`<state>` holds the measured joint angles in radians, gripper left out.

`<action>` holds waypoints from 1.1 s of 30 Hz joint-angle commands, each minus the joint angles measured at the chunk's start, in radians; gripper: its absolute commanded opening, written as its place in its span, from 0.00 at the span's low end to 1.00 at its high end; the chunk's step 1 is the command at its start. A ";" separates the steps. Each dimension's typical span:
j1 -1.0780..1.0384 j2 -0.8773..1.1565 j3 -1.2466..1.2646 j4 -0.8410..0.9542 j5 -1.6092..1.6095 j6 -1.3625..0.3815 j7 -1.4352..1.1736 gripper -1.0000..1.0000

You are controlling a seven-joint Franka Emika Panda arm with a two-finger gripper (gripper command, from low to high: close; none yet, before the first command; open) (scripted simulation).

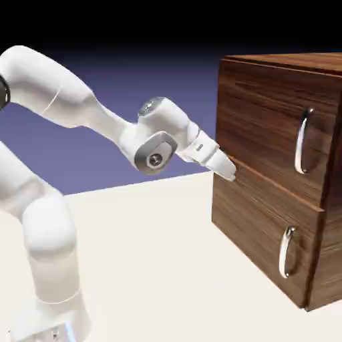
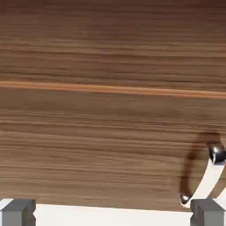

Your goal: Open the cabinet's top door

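The tool (image 2: 113, 212) is being held wide, nothing gripped, near the cabinet's (image 1: 267, 127) front above the bench (image 1: 153, 260)! The top door (image 1: 274, 127) is being kept closed over the lower panel (image 1: 264, 230), its chrome handle (image 1: 302, 141) being seen toward the exterior view's right.

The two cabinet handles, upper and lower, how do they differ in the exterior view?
The upper handle sits on the top door; the lower handle is on the panel beneath. The upper handle looks longer in this view, the lower one shorter. Both are curved, shiny metal bars, standing roughly upright.
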<state>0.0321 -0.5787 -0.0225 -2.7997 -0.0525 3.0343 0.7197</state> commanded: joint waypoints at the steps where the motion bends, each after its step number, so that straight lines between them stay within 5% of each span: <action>1: 0.017 -0.007 -0.019 0.009 -0.044 -0.002 -0.018 0.50; 33: 0.549 -0.239 -0.616 0.282 -1.435 -0.075 -0.582 0.50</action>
<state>0.5808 -0.8174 -0.6384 -2.5177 -1.4876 2.9593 0.1378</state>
